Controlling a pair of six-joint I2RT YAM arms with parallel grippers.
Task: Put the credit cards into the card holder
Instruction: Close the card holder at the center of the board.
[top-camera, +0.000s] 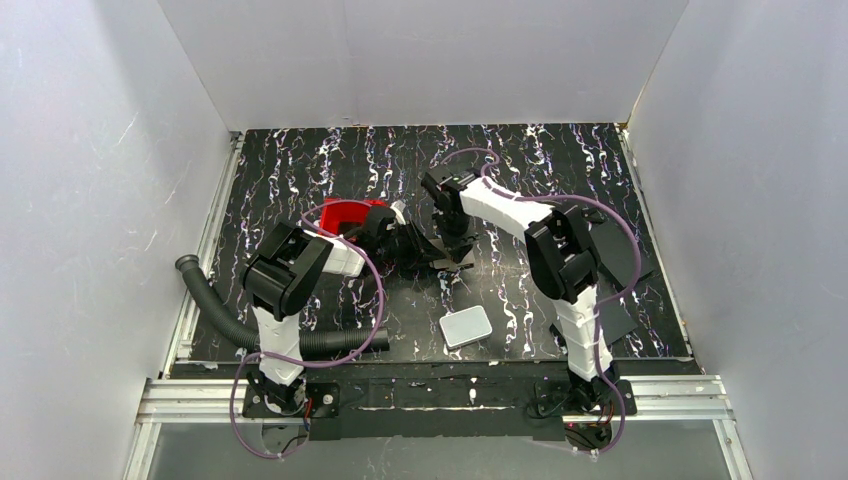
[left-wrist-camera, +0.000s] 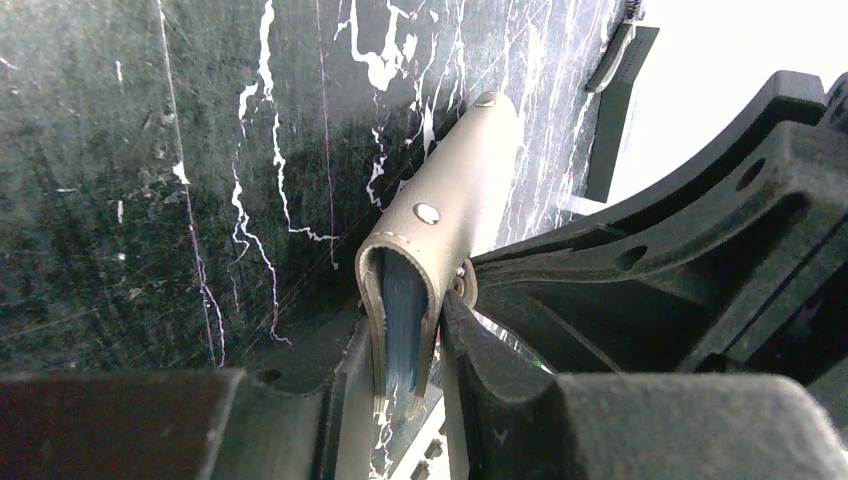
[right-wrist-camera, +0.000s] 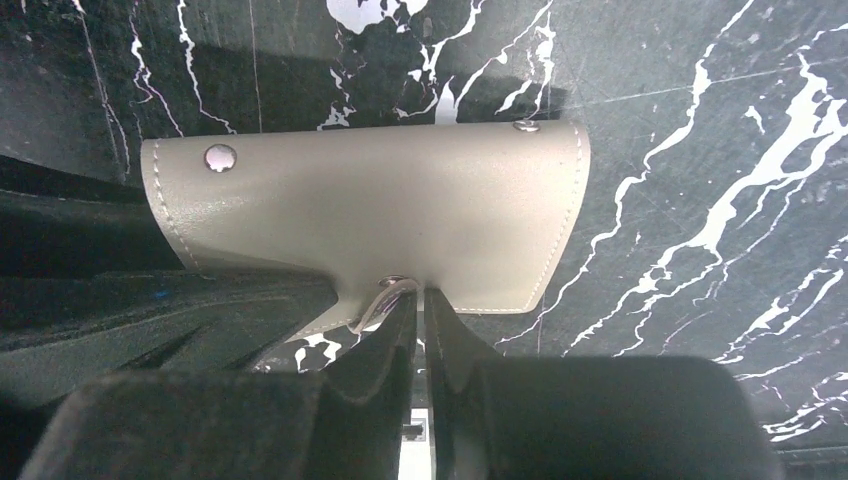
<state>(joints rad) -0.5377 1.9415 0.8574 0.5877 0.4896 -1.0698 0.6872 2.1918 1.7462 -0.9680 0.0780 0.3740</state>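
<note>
In the left wrist view the grey-brown card holder (left-wrist-camera: 450, 180) stands on edge above the table. My left gripper (left-wrist-camera: 405, 338) is shut on its near end. Its mouth gapes towards the camera, dark slate-blue inside. In the right wrist view the card holder (right-wrist-camera: 380, 210) shows its broad side. My right gripper (right-wrist-camera: 421, 297) touches its lower edge beside a metal stud, jaws a narrow crack apart with nothing between them. From above, the left gripper (top-camera: 405, 242) and right gripper (top-camera: 456, 246) meet mid-table and partly hide the holder.
A red tray (top-camera: 350, 214) sits just behind the left arm's wrist. A white rounded slab (top-camera: 466, 327) lies near the front edge. Black flat sheets (top-camera: 622, 262) lie at the right. A black corrugated hose (top-camera: 230, 320) runs along the front left.
</note>
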